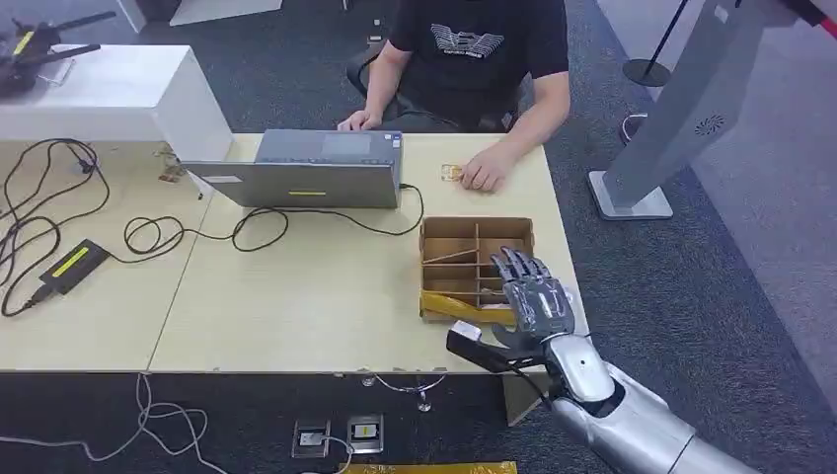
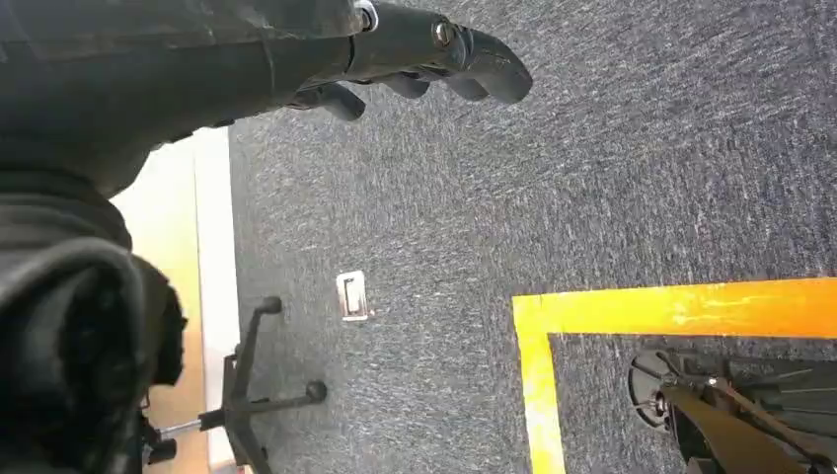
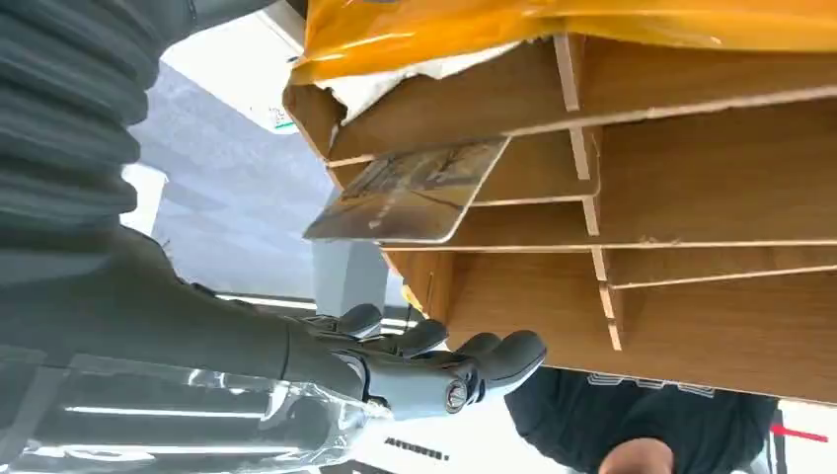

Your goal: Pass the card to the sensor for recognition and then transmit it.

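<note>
Head view had the right hand point(image 1: 531, 296) hovering over the near right part of the cardboard divider box point(image 1: 476, 229), fingers spread and nothing in them. Right wrist view showed a card point(image 3: 415, 193) sticking out of one slot of that box. Left hand point(image 2: 434, 59) hung over grey carpet point(image 2: 592, 178), fingers loosely apart, holding nothing.

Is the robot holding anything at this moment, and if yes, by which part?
Nothing is held. The right hand hovers open above the cardboard box, and the card stands in a slot, untouched. The left hand hangs over the floor with nothing in it.
</note>
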Controlling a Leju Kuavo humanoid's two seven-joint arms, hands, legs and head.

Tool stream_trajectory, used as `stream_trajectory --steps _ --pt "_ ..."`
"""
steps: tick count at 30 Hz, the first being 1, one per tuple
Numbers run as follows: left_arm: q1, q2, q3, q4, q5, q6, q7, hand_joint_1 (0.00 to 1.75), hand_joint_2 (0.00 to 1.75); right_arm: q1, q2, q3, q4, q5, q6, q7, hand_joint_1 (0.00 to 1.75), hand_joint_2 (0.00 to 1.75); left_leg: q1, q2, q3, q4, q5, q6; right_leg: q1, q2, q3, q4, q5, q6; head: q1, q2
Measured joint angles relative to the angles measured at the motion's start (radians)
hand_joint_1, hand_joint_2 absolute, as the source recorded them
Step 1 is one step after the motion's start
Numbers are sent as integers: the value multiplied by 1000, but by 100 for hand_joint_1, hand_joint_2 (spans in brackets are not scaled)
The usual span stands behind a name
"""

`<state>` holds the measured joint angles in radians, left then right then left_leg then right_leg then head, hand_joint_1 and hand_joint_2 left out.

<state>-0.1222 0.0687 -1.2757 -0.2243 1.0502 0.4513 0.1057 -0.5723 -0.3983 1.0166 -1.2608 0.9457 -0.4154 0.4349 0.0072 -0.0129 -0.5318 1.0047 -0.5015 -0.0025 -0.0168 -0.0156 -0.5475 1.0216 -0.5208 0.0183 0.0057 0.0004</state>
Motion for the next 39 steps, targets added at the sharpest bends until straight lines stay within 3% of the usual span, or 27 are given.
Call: stream_trajectory --steps 18,19,20,25,29,39 --pt "0 0 0 0 -3 -1 7 0 0 -20 4 0 15 -47 13 26 0 175 0 0 0 0 0 0 0 0 0 0 0 0 0 0" --pt "0 1 0 0 -3 -2 7 0 0 -20 4 0 17 -47 13 31 45 175 0 0 0 0 0 0 0 0 0 0 0 0 0 0" --pt "0 1 0 0 -4 -2 7 0 0 -20 4 0 18 -47 13 32 175 175 0 0 0 0 0 0 0 0 0 0 0 0 0 0" --pt "0 2 0 0 -3 -4 7 0 0 -20 3 0 26 -47 16 36 175 175 0 0 0 0 0 0 0 0 0 0 0 0 0 0" --pt "0 2 0 0 22 -1 -2 0 0 -20 1 2 27 -47 60 42 175 175 0 0 0 0 0 0 0 0 0 0 0 0 0 0" --pt "0 2 1 0 25 -1 -8 0 0 -34 1 2 27 -47 65 43 175 175 0 0 1 0 0 0 0 0 0 0 0 0 0 0"
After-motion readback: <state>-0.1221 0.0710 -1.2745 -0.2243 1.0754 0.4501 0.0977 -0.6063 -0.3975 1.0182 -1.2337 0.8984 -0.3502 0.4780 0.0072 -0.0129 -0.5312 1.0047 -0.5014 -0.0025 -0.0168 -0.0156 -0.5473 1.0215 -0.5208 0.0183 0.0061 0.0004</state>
